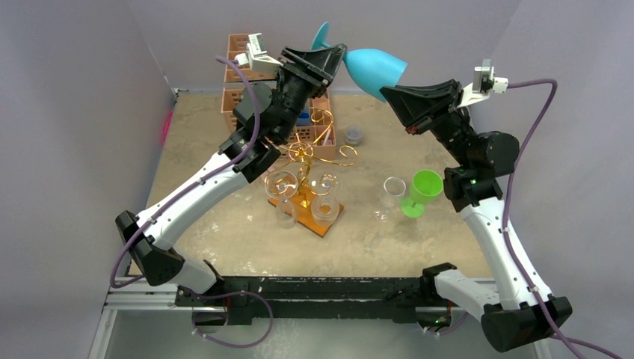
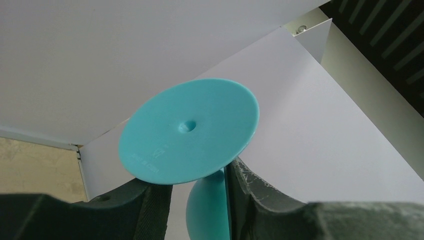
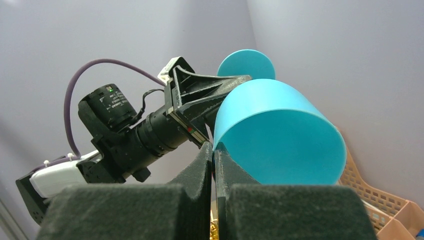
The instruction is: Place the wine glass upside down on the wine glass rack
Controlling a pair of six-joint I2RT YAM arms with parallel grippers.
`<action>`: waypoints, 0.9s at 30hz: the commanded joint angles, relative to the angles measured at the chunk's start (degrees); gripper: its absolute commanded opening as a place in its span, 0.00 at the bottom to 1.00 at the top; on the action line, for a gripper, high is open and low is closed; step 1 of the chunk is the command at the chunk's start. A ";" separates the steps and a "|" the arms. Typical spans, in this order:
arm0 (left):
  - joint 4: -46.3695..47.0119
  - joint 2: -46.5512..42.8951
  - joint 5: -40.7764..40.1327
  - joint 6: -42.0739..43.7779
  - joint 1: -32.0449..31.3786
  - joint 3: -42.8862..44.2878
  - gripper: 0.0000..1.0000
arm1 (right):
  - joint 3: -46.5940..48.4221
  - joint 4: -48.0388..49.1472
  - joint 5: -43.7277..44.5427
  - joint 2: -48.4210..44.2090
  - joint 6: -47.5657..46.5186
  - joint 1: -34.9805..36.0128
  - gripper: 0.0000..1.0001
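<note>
A blue plastic wine glass [image 1: 374, 69] is held on its side high above the back of the table, between both grippers. My right gripper [image 1: 392, 93] is shut on the rim of its bowl [image 3: 280, 135], the fingers pinching the wall [image 3: 214, 157]. My left gripper [image 1: 333, 56] straddles the stem just behind the round foot [image 2: 190, 130]. Its jaws stand apart in the left wrist view [image 2: 197, 180], and the stem is hidden behind the foot. The gold wire wine glass rack [image 1: 310, 153] on its brown wooden base [image 1: 331, 221] stands below, with clear glasses hanging on it [image 1: 282, 183].
A green wine glass [image 1: 422, 191] and a clear glass [image 1: 392, 191] stand right of the rack. A peach-orange perforated organizer [image 1: 239, 75] is at the back left, also in the right wrist view [image 3: 380, 210]. A small grey cup [image 1: 354, 135] sits behind the rack. White walls enclose the table.
</note>
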 commanded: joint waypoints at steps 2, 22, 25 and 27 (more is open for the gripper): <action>2.48 0.97 0.85 0.63 -0.24 3.18 0.35 | -0.41 4.38 -1.20 0.03 0.51 -0.02 0.00; 17.36 0.50 4.61 3.49 -0.50 -3.78 0.00 | -2.64 2.27 -2.08 0.08 0.93 -0.01 0.10; 21.05 0.32 5.70 8.53 -0.56 -4.86 0.00 | -3.17 -0.96 -1.25 -1.25 -0.48 -0.01 0.32; 22.70 -0.33 6.25 12.32 -0.50 -5.68 0.00 | -3.52 -3.89 -0.25 -2.68 -2.15 -0.01 0.46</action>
